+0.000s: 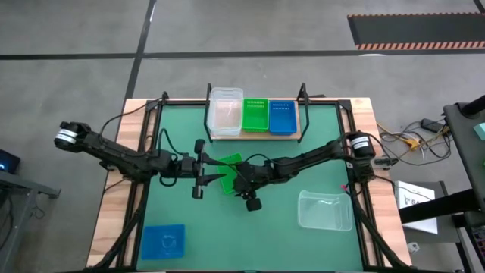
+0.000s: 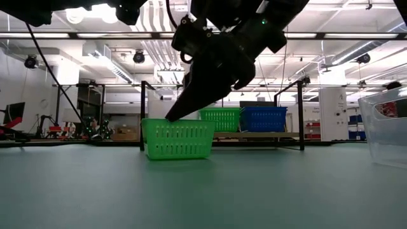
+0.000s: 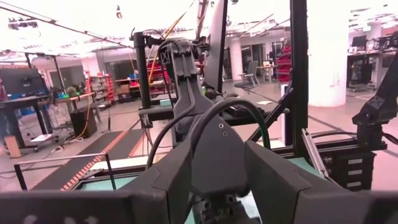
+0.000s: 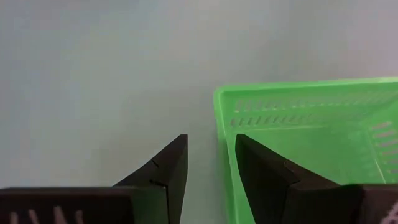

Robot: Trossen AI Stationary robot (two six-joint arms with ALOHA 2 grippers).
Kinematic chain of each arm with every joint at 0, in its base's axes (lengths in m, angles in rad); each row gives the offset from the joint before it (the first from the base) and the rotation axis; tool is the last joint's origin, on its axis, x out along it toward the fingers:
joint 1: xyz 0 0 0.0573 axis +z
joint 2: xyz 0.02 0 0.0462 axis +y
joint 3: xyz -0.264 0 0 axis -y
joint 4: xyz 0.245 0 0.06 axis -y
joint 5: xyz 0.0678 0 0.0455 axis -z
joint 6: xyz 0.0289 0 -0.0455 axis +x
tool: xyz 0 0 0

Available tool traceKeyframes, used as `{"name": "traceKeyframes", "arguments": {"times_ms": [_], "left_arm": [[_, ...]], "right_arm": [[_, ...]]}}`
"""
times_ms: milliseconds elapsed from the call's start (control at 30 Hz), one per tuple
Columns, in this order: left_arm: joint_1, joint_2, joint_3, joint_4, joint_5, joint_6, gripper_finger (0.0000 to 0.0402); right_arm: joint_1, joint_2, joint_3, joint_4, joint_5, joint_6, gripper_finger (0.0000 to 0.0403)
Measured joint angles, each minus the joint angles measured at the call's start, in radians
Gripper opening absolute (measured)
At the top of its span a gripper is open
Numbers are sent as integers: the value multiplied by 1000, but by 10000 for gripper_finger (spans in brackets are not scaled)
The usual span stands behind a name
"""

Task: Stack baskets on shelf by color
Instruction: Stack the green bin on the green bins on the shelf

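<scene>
1. Progress: the shelf [image 1: 296, 135] at the far edge of the desk [image 1: 110, 174] already carries a row of 3 baskets: a clear basket [image 1: 225, 113], a green shelf basket [image 1: 255, 115] and a blue shelf basket [image 1: 281, 117]. I judge the sorting well begun but not finished.
2. Left to do: 3 baskets are off the shelf in the high view. A loose green basket [image 1: 227, 173] sits mid-desk on the green mat [image 1: 265, 224], a loose blue basket [image 1: 164, 242] lies near the front left corner, and a loose clear basket [image 1: 324, 210] lies at the front right.
3. Step in hand: the right gripper [image 4: 210, 163] is down at the loose green basket [image 4: 311, 137], fingers apart, straddling one rim wall, 1 finger outside and 1 inside. It is not clamped yet.
4. The left gripper [image 1: 198, 177] hangs just beside the same basket on its left; its fingers stand part open.
5. Orientation: the loose green basket [image 2: 177, 138] stands upright, mouth up. In the high view it lies skewed to the desk edges, but the arms cover too much to fix its long axis. The shelf baskets run their long axes front to back.
</scene>
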Motion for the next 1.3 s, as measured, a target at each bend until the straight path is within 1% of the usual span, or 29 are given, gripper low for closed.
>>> {"name": "traceKeyframes", "arguments": {"times_ms": [133,200,300,467,567,633,767,1033,1100,1200,1300], "left_arm": [[0,0,0,0,0,0,132],[-1,0,0,0,0,-1,132],[-1,0,0,0,0,-1,132],[-1,0,0,1,0,-1,132],[-2,0,0,2,1,-6,132],[-2,0,2,1,1,-32,132],[-5,-1,8,7,1,-54,132],[-8,-4,7,3,1,-53,132],[-8,-5,8,0,1,-53,132],[-8,-5,10,1,1,-53,132],[-8,-5,8,4,1,-53,132]], "right_arm": [[-2,3,-5,1,19,-1,125],[-2,3,-10,4,35,-8,117],[-2,3,-12,1,37,-20,93],[-1,3,-14,1,35,-66,24],[5,-3,-14,-2,25,-88,14],[13,-20,-8,-40,22,-97,13],[32,-93,14,-169,18,-115,12],[44,-325,16,-404,31,-88,11],[44,-385,16,-440,69,-87,11],[44,-458,16,-485,165,-87,11],[40,-513,16,-506,291,-90,11]]}}
